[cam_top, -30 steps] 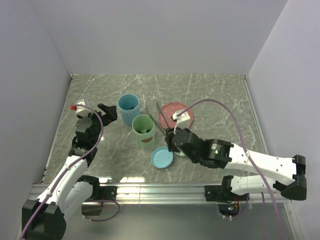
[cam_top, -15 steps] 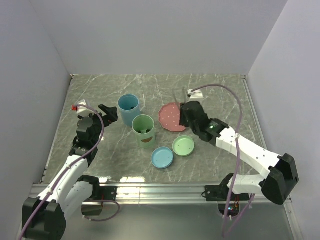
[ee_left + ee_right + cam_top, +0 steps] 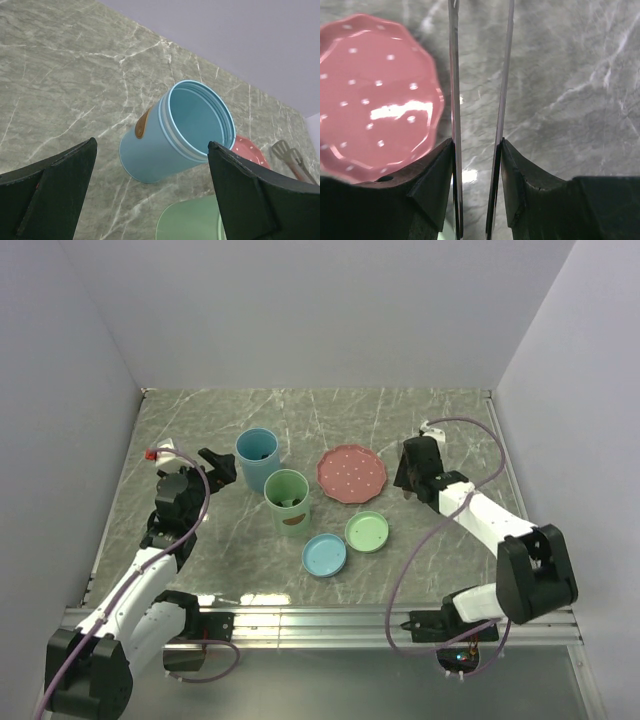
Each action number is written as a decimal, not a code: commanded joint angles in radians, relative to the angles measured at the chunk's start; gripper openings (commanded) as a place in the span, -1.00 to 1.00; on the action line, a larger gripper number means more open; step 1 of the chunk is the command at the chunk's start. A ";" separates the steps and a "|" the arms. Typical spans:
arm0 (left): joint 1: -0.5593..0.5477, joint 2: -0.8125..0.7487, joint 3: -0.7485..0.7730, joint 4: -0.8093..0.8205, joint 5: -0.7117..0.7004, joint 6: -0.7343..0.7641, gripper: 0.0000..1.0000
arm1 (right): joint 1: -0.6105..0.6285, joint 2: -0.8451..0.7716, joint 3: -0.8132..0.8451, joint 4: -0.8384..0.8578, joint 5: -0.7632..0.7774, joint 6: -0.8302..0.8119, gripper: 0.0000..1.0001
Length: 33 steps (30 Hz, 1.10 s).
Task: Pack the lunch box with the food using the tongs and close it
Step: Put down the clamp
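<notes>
Tongs [image 3: 454, 75]: pinched in your right claw [image 3: 477, 150]. Both slim arms run out between the fingers with a gap between them. They lie over bare table [image 3: 200, 420] just beside the right rim of the plate [image 3: 351, 474]; you cannot tell whether the tips touch down.

Left claw [image 3: 216, 466]: spread wide, gripping nothing. It sits toward the left edge, faces the blue cup [image 3: 175, 132] and is apart from it.

Blue cup: upright, left of the table's middle, mouth open, brown tab [image 3: 143, 125] on its side.

Green cup [image 3: 288, 500]: upright, just beside the blue cup on the side of the near edge. A pale bit [image 3: 289, 502] shows inside; it is too small for you to tell what it is.

Plate: pink with white dots, flat at the middle of the table, right of both cups.

Blue lid [image 3: 325, 554]: flat on the table, between the green cup and the near edge.

Green lid [image 3: 367, 532]: flat, just beside the blue lid on its right, between the plate and the near edge.
</notes>
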 commanded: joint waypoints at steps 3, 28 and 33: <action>0.000 0.007 0.006 0.050 -0.011 -0.005 0.99 | -0.042 0.077 0.027 0.059 -0.027 0.030 -0.03; 0.000 -0.024 0.001 0.033 -0.010 -0.003 0.99 | -0.046 0.298 0.168 -0.146 0.113 0.070 0.15; 0.000 -0.027 0.001 0.032 -0.010 -0.003 0.99 | -0.046 0.300 0.168 -0.144 0.102 0.067 0.23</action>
